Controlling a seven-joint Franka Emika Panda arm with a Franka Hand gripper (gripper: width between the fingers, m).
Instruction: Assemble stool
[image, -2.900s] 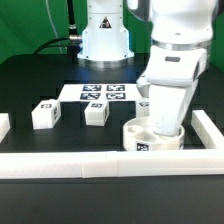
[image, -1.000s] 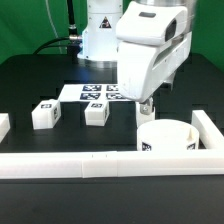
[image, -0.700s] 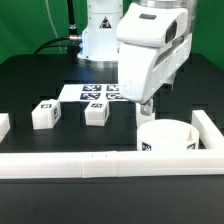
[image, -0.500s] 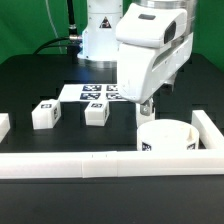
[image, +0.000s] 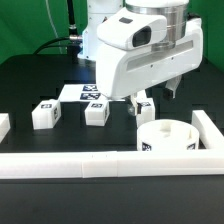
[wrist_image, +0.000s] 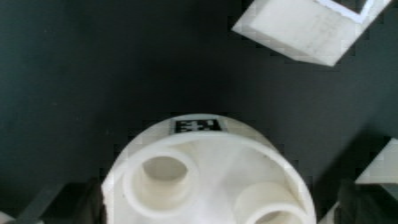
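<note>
The stool's round white seat (image: 165, 137) lies at the exterior view's right, inside the corner of the white rails, with a tag on its side. In the wrist view the seat (wrist_image: 205, 172) shows round sockets in its upper face. My gripper (image: 155, 100) hangs open just above and behind it, holding nothing, the hand pointing nearly straight down. Three chunky white tagged legs rest on the black table: one (image: 43, 114) at the left, one (image: 96, 112) in the middle, one (image: 144, 107) partly hidden behind my fingers. A leg (wrist_image: 302, 30) also shows in the wrist view.
The marker board (image: 84, 92) lies flat behind the legs. A long white rail (image: 100, 165) runs along the front, another rail (image: 210, 128) closes the right side, and a short piece (image: 3, 125) sits at the left. The robot base (image: 95, 35) stands at the back.
The hand has lifted off the seat, risen and swivelled, its body now turned toward the exterior view's left. The seat has moved into the corner and the legs have stayed put.
</note>
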